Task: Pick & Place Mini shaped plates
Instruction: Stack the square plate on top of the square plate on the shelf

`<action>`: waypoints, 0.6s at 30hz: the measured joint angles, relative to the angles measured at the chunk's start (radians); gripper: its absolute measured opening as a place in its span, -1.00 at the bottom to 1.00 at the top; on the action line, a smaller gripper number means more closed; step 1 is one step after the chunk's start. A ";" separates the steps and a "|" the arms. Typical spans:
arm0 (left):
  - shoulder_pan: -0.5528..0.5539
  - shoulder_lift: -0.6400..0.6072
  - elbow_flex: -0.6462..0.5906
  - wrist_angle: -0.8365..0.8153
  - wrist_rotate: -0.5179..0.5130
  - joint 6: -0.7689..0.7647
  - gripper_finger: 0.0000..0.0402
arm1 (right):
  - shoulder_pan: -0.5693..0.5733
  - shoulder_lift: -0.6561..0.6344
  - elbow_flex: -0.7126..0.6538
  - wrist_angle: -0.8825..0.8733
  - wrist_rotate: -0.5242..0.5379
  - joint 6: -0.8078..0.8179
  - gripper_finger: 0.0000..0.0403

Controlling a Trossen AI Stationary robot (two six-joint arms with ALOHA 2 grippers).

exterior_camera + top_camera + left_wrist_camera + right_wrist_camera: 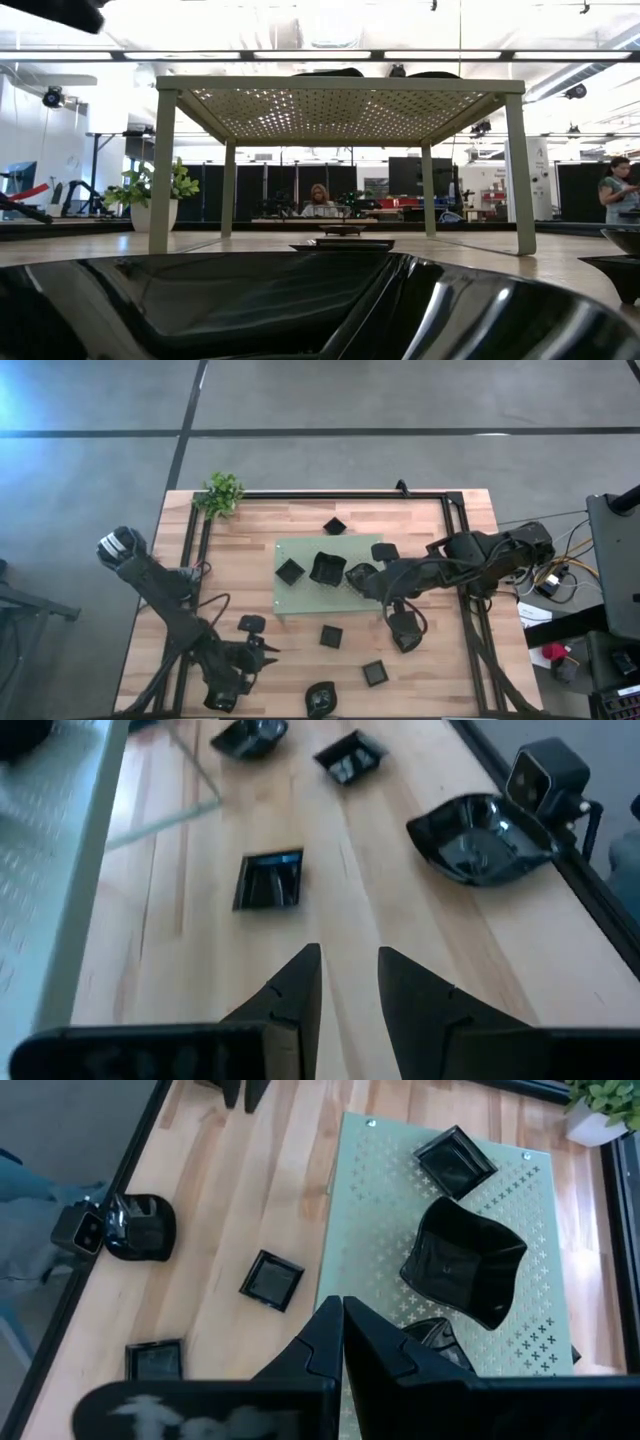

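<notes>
The light green perforated mat (325,575) stands on four legs (160,170). On it rest a small square black plate (455,1160), a larger wavy-edged one (465,1270), and a third (435,1342) partly hidden behind my right fingers. More black plates lie on the wood: (334,525), (252,624), (375,673), a square one (268,880), and a large dish (480,840) by the near edge. My right gripper (341,1312) is shut, above the mat's near edge. My left gripper (350,965) is open, well above the table's near left, with the square plate just ahead of its fingertips.
A small leafy plant (222,493) stands at the far left corner. Black rails (330,495) frame the tabletop. The low camera (545,775) sits at the near edge beside the large dish. Bare wood shows between the scattered plates. People (320,200) are in the room behind.
</notes>
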 joint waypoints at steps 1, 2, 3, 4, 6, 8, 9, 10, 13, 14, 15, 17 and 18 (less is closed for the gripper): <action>0.006 0.006 -0.009 0.032 0.000 0.025 -0.52 | 0.000 0.000 0.000 0.000 -0.001 0.000 -0.96; 0.011 0.015 -0.015 0.056 -0.001 0.049 -0.52 | 0.000 -0.001 0.000 0.000 -0.001 0.000 -0.96; 0.018 0.024 -0.019 0.076 -0.001 0.071 -0.52 | 0.000 -0.002 0.000 0.000 -0.001 -0.001 -0.96; 0.025 0.038 -0.022 0.098 -0.001 0.090 -0.52 | 0.000 -0.003 0.000 0.000 -0.001 -0.001 -0.96; 0.037 0.069 -0.021 0.130 -0.002 0.122 -0.52 | 0.000 -0.005 0.000 -0.001 -0.001 0.000 -0.96; 0.053 0.111 -0.007 0.129 -0.018 0.144 -0.52 | 0.000 -0.010 0.000 -0.001 -0.001 -0.001 -0.96; 0.062 0.130 0.002 0.130 -0.026 0.157 -0.52 | 0.000 -0.012 0.000 -0.001 -0.001 -0.001 -0.96; 0.072 0.147 0.011 0.131 -0.032 0.170 -0.52 | 0.000 -0.013 0.000 0.000 -0.001 -0.001 -0.96; 0.104 0.193 0.037 0.134 -0.032 0.198 -0.52 | 0.000 -0.018 0.000 0.000 -0.001 -0.004 -0.96; 0.113 0.208 0.046 0.134 -0.030 0.205 -0.52 | 0.000 -0.019 0.000 0.000 -0.001 -0.003 -0.96; 0.123 0.221 0.054 0.134 -0.023 0.215 -0.52 | 0.000 -0.020 0.000 0.001 -0.001 -0.003 -0.96; 0.143 0.246 0.072 0.135 0.002 0.239 -0.52 | 0.000 -0.025 0.000 0.001 -0.001 -0.003 -0.96; 0.152 0.259 0.080 0.137 0.016 0.251 -0.52 | 0.000 -0.026 0.000 0.002 -0.001 -0.002 -0.96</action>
